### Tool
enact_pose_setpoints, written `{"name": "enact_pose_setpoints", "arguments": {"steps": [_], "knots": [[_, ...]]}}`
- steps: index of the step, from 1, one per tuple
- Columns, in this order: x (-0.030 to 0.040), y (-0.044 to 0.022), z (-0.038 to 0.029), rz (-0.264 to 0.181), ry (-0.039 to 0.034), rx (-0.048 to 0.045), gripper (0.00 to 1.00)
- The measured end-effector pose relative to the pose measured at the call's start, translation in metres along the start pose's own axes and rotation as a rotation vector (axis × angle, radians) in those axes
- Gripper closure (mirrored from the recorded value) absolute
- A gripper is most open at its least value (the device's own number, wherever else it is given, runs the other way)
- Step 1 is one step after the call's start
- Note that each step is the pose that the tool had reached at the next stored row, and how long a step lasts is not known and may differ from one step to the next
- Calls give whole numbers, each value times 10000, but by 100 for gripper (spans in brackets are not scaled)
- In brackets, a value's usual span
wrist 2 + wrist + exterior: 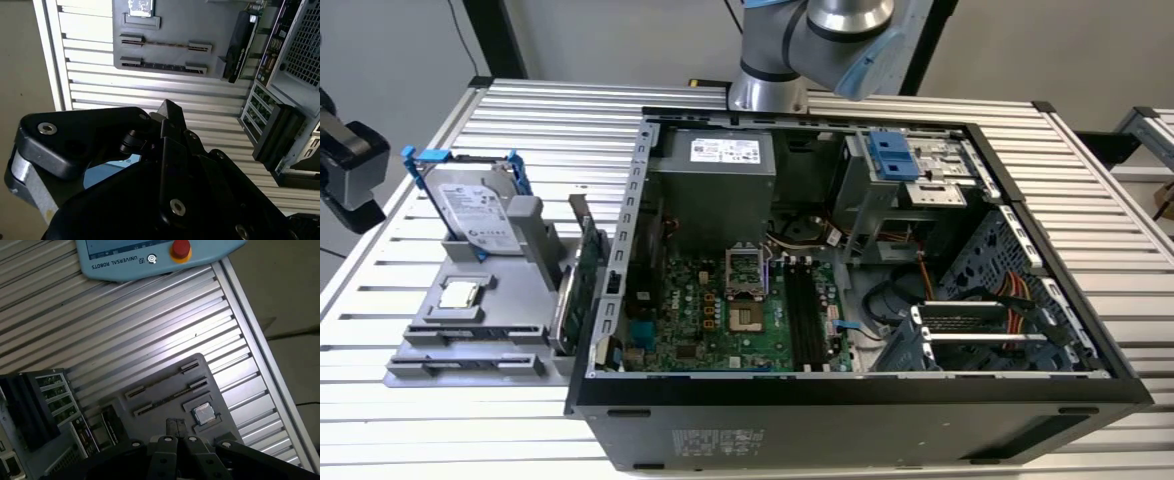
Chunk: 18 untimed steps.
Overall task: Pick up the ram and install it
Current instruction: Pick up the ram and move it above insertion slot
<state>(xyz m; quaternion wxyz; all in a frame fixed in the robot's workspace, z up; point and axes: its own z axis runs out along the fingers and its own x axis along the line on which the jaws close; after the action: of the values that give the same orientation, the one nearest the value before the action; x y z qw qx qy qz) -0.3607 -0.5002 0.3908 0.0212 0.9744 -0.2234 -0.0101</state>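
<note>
**Gripper high over desk, ram in tray holder**

The gripper (177, 424) shows in both wrist views, fingers together and clamped on nothing, hanging well above the slatted desk (520, 110). The ram (165, 44) reads as a thin edge-on strip held between two clips on the gray tray (175, 25), in the holder nearer the CPU chip (140, 6); its colour can't be told. In the exterior view the tray is on the exterior view's left, just beside the open PC case (854, 400). A hard drive (474, 215) in a blue frame and a green card (587, 265) stand upright on the tray. The motherboard (720, 310) lies flat in the case, with its black slots (807, 310) facing up. A teach pendant (150, 255) lies on the desk.
</note>
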Motion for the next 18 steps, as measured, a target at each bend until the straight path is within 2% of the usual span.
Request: {"name": "enact_pose_setpoints", "arguments": {"steps": [11, 15, 18], "knots": [[-4, -7, 0, 0, 5, -1, 100], [-3, -8, -1, -6, 40, 14, 100], [-4, -8, -1, -12, 94, 41, 100]]}}
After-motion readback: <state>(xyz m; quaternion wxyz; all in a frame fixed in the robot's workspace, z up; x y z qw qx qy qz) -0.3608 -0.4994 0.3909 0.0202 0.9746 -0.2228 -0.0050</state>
